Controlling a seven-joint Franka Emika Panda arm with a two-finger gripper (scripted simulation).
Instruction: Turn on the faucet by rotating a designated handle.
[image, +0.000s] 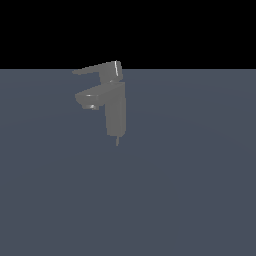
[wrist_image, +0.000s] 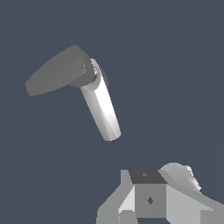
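Exterior view: the small grey metallic faucet w/ its upright rectangular column stood on the flat blue-grey surface, toward the view's left of centre & far back. The thin flat grey handle blade, tapering to a point, stuck out from the blocky cap on top toward the view's left. The short stubby spout w/ round outlet sat just below it, pointing roughly the same way. No arm or claw in this view.

Wrist view: looked down on the faucet from above. The darker tapered handle stuck out from the top of the brighter column at an angle. Part of the claw showed at the frame edge, well apart from the faucet, nothing in it; fingertips not visible, so can't tell if open or closed.

Judgement: step in hand was the approach. To do it well, come in beside the handle blade near its tip, not the spout, stay level w/ the blade, then push sideways along an arc around the column.
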